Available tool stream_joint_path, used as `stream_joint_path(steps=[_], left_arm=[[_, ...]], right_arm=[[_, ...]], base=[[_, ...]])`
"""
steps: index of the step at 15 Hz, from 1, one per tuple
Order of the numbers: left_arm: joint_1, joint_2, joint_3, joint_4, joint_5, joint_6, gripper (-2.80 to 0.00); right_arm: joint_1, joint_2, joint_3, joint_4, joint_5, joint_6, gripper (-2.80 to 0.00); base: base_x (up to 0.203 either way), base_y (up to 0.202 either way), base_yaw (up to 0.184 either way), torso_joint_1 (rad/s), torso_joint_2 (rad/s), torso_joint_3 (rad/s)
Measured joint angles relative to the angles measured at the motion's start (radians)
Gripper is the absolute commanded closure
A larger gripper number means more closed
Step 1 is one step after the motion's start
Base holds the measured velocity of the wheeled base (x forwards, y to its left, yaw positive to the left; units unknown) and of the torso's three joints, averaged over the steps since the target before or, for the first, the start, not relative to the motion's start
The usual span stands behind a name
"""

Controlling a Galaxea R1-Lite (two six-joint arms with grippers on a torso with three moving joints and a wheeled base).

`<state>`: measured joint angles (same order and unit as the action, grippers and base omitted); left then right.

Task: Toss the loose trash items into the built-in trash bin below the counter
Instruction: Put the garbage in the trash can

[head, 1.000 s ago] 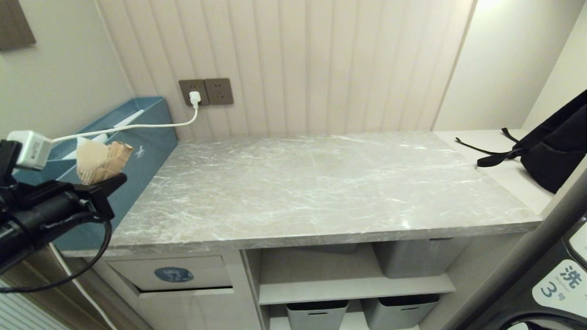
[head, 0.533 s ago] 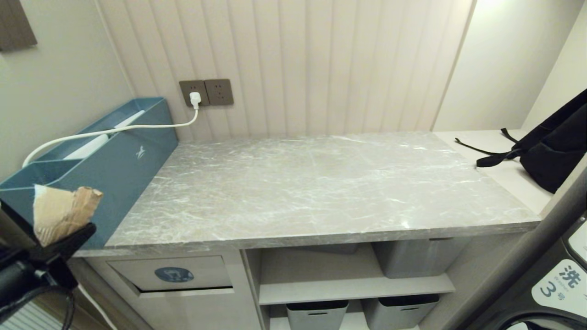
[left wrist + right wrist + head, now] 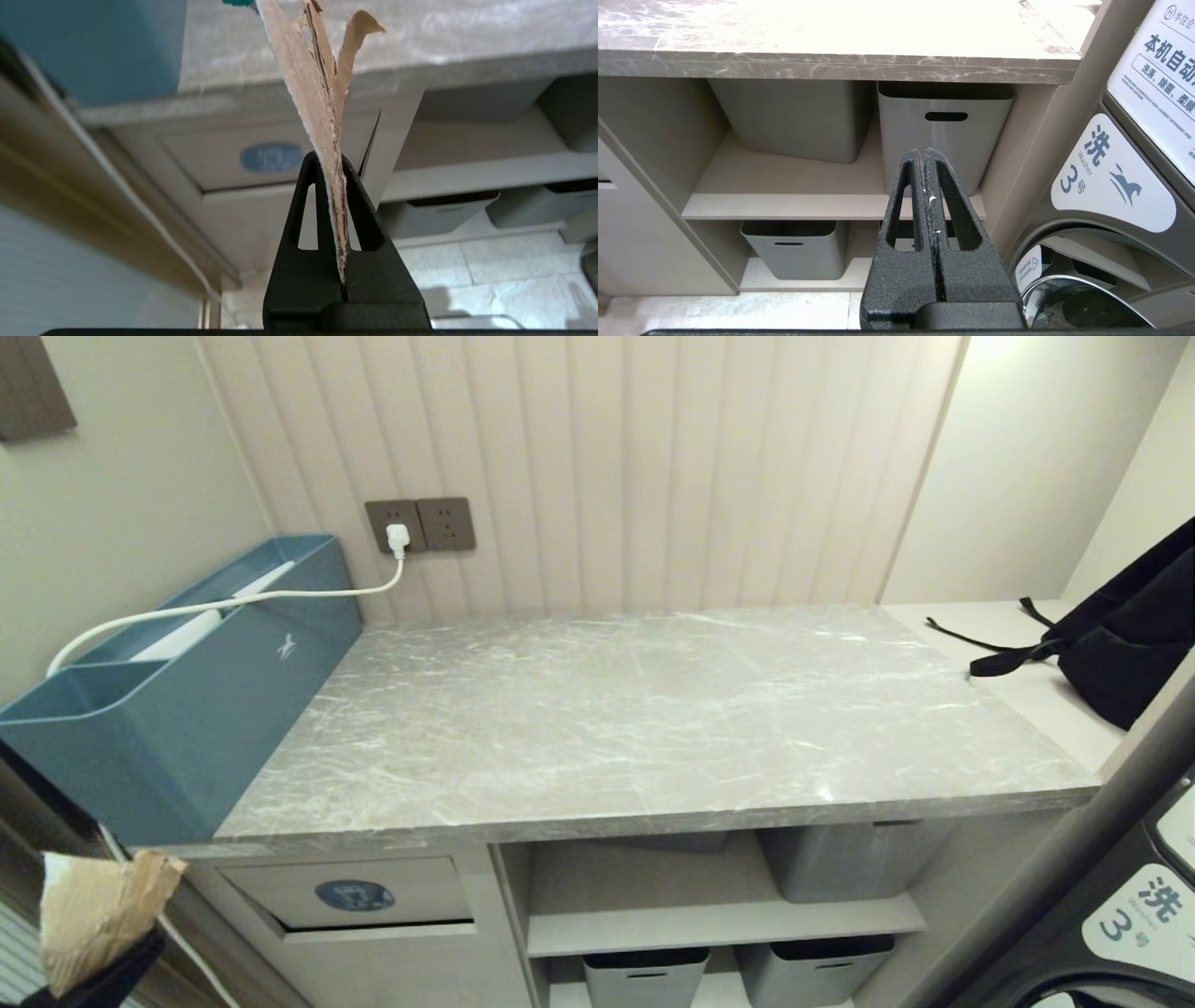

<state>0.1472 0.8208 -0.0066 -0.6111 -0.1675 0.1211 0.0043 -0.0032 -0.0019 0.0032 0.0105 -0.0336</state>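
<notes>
Our biggest worry is the counter (image 3: pixel 653 709) itself: its front edge overhangs the built-in trash bin (image 3: pixel 359 896), whose flap sits under the front-left corner, so a hand coming in too high could snag the paper on that lip before it reaches the flap. The flap shows only a thin dark gap along its lower edge, and we judge it must be pushed inward; soft paper pressed against it may simply fold or tear out of the grip. The teal box (image 3: pixel 187 709) on the counter's left edge bounds us above, and a white cable (image 3: pixel 233 602) runs over it from the wall socket; another white line hangs just left of the cabinet, near our approach, and could catch. Open room lies below the counter's front edge, over the floor. Our left hand (image 3: pixel 332 168) is clamped tight on the beige-brown paper wad (image 3: pixel 93 915), low and left of the flap, apart from it. Our right hand (image 3: pixel 927 158) is closed on nothing, facing the grey tubs (image 3: pixel 945 130).
</notes>
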Motion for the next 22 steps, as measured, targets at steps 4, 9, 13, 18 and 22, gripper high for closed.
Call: stream_joint_path(steps=[4,9,13,18,22], left_arm=[[-0.001,-0.263,0.006,0.292,0.024,0.003,0.00],[-0.020,-0.357,0.007,0.395,0.031,0.008,0.00],[-0.022,-0.375,0.007,0.385,0.163,0.009,0.00],[-0.047,-0.378,0.007,0.301,0.162,0.017,0.00],[-0.052,-0.379,0.004,0.188,0.109,0.012,0.00]], right_arm=[[0.000,0.000,0.000,0.000,0.000,0.003,0.00],[0.000,0.000,0.000,0.000,0.000,0.003,0.00],[0.000,0.000,0.000,-0.001,-0.001,0.015,0.00],[0.000,0.000,0.000,0.000,-0.005,0.020,0.00],[0.000,0.000,-0.001,0.000,-0.005,0.021,0.00]], base=[[0.000,0.000,0.000,0.000,0.00,0.000],[0.000,0.000,0.000,0.000,0.00,0.000],[0.000,0.000,0.000,-0.034,0.08,0.048],[0.000,0.000,0.000,-0.226,0.51,0.275],[0.000,0.000,0.000,-0.238,0.53,0.291]])
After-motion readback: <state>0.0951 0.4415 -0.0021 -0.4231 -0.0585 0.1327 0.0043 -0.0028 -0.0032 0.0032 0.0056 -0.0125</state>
